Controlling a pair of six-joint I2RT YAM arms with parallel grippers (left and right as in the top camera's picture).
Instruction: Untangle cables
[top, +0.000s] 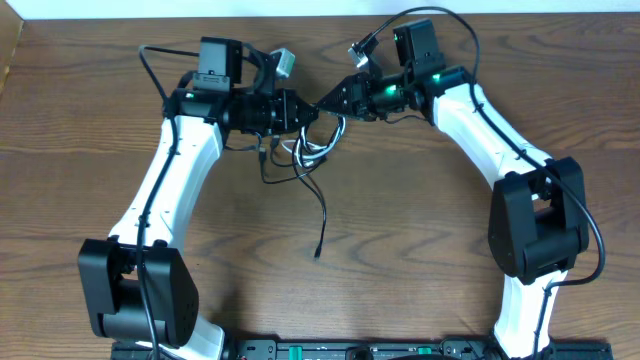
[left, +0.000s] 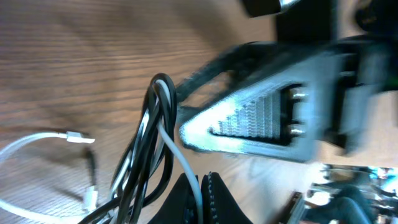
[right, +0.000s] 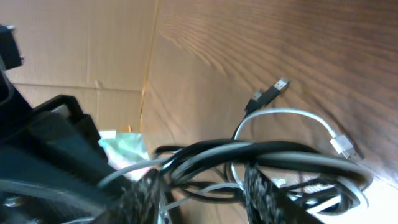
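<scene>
Your left end effector (left: 200, 194) is pressed fully together on the tangle of thin black and white cables (left: 155, 118), with a white strand running down between its fingers. Only its own wrist view shows this. Your right end effector (right: 205, 190) stands partly open astride the bundle. You cannot tell whether its fingers touch it. From overhead the two tips nearly meet, and the cables hang just beneath them in the air above the brown wooden counter (top: 450, 260). One black tail trails away toward the arm bases.
</scene>
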